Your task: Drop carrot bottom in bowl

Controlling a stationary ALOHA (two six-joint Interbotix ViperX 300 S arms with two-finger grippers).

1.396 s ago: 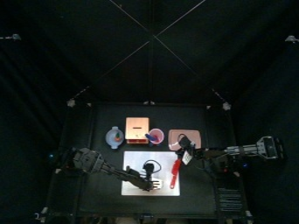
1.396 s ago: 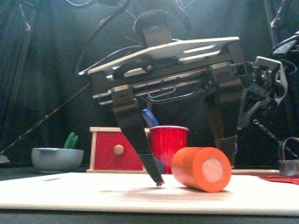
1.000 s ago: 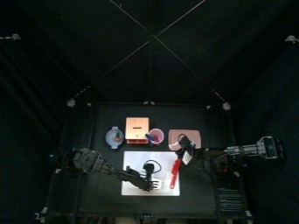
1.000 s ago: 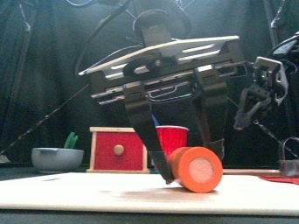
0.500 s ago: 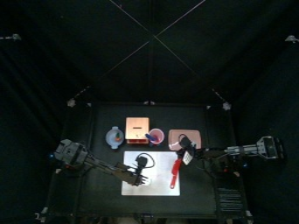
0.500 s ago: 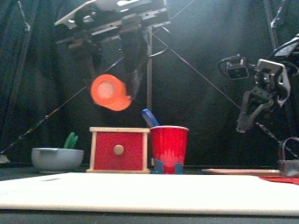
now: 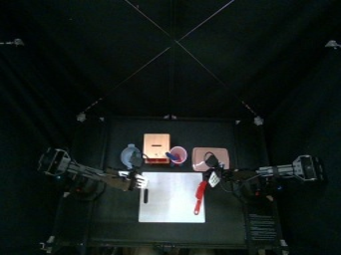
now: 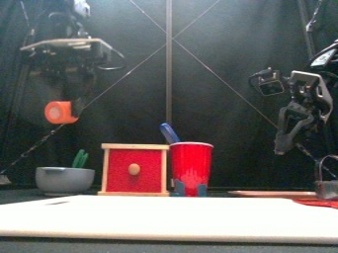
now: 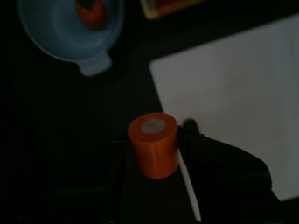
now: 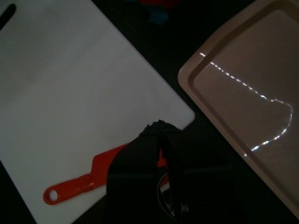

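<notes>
My left gripper [image 8: 59, 111] is shut on the orange carrot bottom [image 8: 58, 112] and holds it high in the air, in front of the grey bowl [image 8: 63, 179]. In the left wrist view the carrot bottom [image 9: 152, 145] sits between the two jaws, over dark table between the bowl [image 9: 77, 35] and the white cutting board [image 9: 239, 87]. The bowl holds another orange piece [image 9: 90, 10]. From above, the left gripper [image 7: 138, 180] is just in front of the bowl [image 7: 131, 155]. My right gripper [image 10: 156, 133] is shut and empty, raised at the right [image 8: 298, 111].
A red box [image 8: 133, 170] and a red cup [image 8: 192, 168] stand behind the cutting board [image 7: 173, 199]. A red-handled knife [image 7: 200, 195] lies on the board's right edge. A tan tray [image 7: 210, 158] is at the back right.
My left gripper closed on the carrot bottom on the board, lifted it and carried it left off the board to beside the bowl. The right arm has hardly moved.
</notes>
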